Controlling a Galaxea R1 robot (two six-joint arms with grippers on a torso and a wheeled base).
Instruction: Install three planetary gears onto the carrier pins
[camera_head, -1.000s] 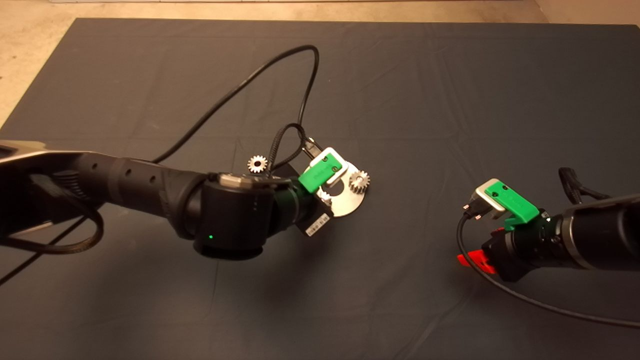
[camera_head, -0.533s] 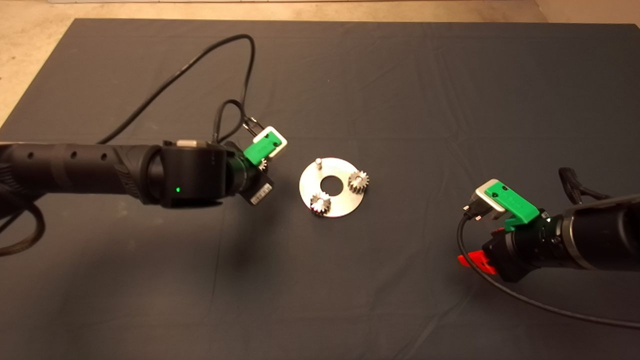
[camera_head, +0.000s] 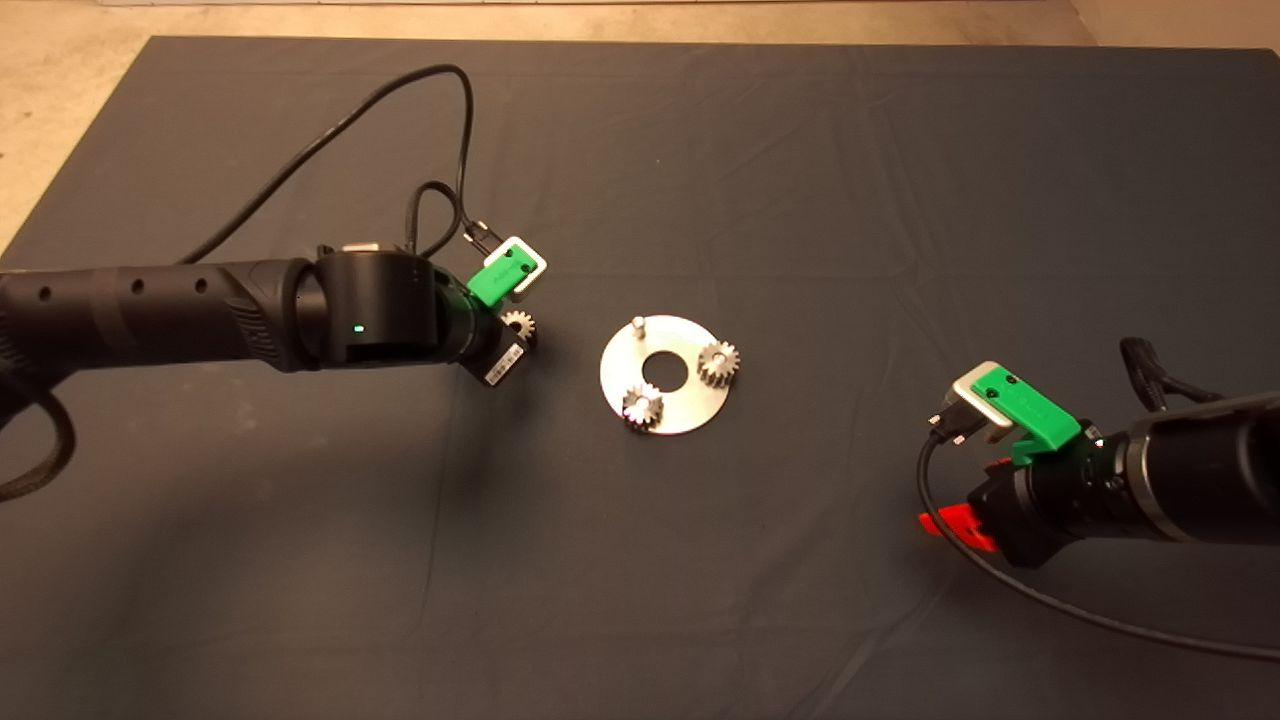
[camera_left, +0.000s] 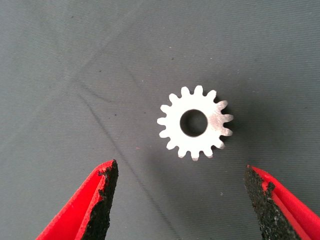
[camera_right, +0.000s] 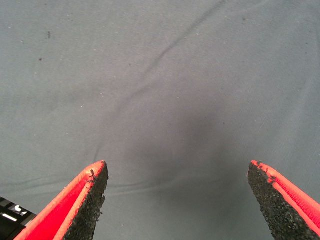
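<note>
The right gripper (camera_head: 960, 525) waits over bare mat (camera_head: 640, 560) at the disc's four o'clock, fingers spread wide. On the disc (camera_head: 690, 405), gears sit on the pins at seven (camera_head: 642, 406) and three o'clock (camera_head: 717, 362); the eleven o'clock pin (camera_head: 636, 323) is bare. At the disc's nine o'clock, the left gripper (camera_left: 180, 200) hovers, fingers apart, above the third gear (camera_left: 195, 122), lying flat.

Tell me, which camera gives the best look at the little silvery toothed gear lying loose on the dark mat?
The left wrist view: the small silvery steel gear lies flat on the mat, teeth and round bore plain, ahead of the open left tool. The head view shows it partly hidden beside that arm. The right wrist view shows only mat.
</note>
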